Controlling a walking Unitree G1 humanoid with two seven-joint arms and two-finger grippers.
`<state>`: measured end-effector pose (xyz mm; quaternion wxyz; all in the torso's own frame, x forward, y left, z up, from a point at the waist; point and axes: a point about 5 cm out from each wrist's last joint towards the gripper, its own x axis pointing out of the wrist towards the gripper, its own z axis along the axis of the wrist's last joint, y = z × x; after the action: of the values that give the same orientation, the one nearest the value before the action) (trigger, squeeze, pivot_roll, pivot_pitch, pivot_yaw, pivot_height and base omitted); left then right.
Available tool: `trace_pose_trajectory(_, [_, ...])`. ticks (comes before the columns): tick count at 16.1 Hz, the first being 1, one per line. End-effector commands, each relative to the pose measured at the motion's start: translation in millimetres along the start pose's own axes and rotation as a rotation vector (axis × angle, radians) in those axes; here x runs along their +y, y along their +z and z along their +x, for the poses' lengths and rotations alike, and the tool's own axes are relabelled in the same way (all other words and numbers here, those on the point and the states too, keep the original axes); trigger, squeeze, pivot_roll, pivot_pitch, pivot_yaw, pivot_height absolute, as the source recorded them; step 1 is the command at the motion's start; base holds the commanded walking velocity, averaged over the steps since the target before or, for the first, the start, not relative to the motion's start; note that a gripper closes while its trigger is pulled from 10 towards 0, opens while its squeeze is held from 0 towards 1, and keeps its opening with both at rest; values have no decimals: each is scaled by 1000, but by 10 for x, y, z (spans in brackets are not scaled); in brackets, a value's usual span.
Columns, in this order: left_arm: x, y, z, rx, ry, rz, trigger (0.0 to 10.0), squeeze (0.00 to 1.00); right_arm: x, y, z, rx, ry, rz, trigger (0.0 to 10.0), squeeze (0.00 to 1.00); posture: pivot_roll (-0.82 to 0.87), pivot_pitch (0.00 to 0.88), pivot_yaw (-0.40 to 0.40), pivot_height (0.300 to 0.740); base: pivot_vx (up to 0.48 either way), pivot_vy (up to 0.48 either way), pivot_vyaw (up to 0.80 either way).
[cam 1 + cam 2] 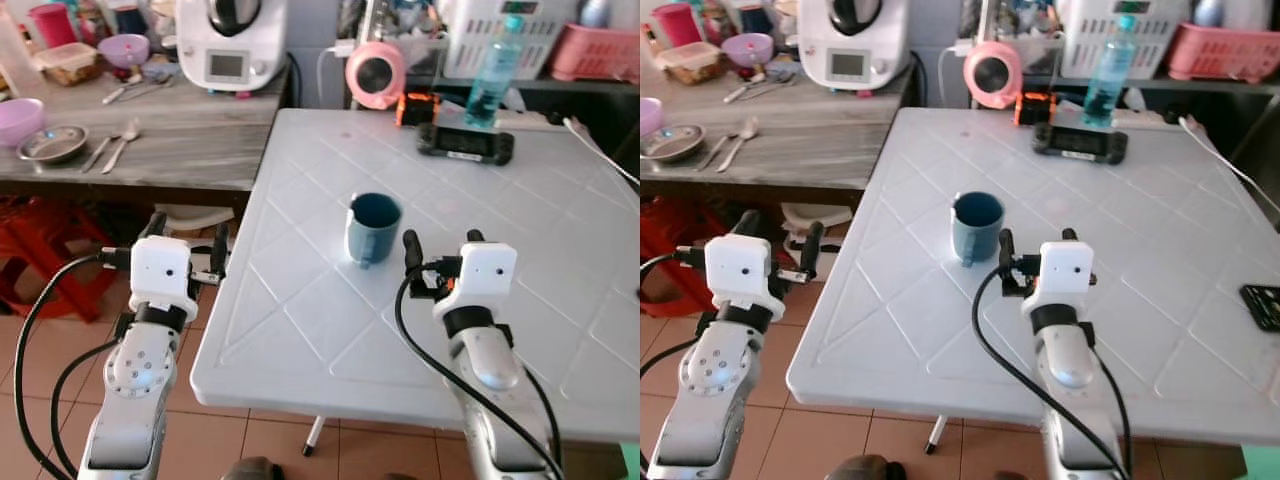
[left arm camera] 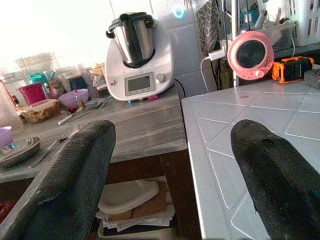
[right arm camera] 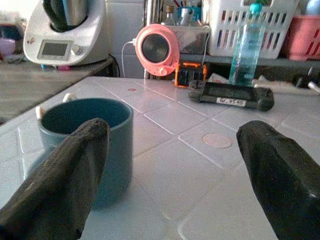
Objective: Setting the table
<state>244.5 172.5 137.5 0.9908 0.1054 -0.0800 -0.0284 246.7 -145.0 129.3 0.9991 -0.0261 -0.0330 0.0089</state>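
A blue mug (image 1: pixel 372 227) stands upright on the white plastic table (image 1: pixel 520 260), near the table's left half. My right gripper (image 1: pixel 440 240) hovers over the table just right of the mug, open with nothing between its fingers (image 3: pixel 60 175); the mug (image 3: pixel 87 142) sits close ahead by the left finger. My left gripper (image 1: pixel 187 236) is open beyond the table's left edge, above the floor, empty. Spoons (image 1: pixel 112 150) and a metal plate (image 1: pixel 52 144) lie on the grey counter (image 1: pixel 180 150) to the left.
A white kitchen machine (image 1: pixel 232 42), a purple bowl (image 1: pixel 124 48) and containers stand on the counter. A pink round device (image 1: pixel 376 74), an orange gadget (image 1: pixel 418 107), a black handheld console (image 1: pixel 466 143) and a water bottle (image 1: pixel 493 72) sit at the table's far edge. Red stools (image 1: pixel 40 250) lie under the counter.
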Motion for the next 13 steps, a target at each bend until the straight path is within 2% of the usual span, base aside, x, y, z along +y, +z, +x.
trace_pose_trajectory(1, [49,25,-12,0,21,21,10000,0,58,47,19,-20,45,2,10000,0,11,0,26,740,0,0,0])
trace_pose_trajectory(2, [67,20,-26,0,22,29,10000,0,99,15,18,1,64,29,10000,0,13,0,24,740,0,0,0])
trace_pose_trajectory(3, [119,11,-43,-9,56,81,10000,0,155,-39,2,43,88,44,10000,0,19,0,22,740,0,0,0])
trace_pose_trajectory(4, [122,-10,-49,-33,24,100,10000,0,214,-53,-10,57,126,73,10000,0,14,0,25,740,0,0,0])
trace_pose_trajectory(8, [70,-64,-52,-4,-31,87,10000,0,353,-130,-28,118,228,128,10000,0,8,0,33,740,0,0,0])
trace_pose_trajectory(13, [27,59,92,-34,-68,75,10000,0,412,-162,40,141,252,141,10000,0,13,0,51,740,0,0,0])
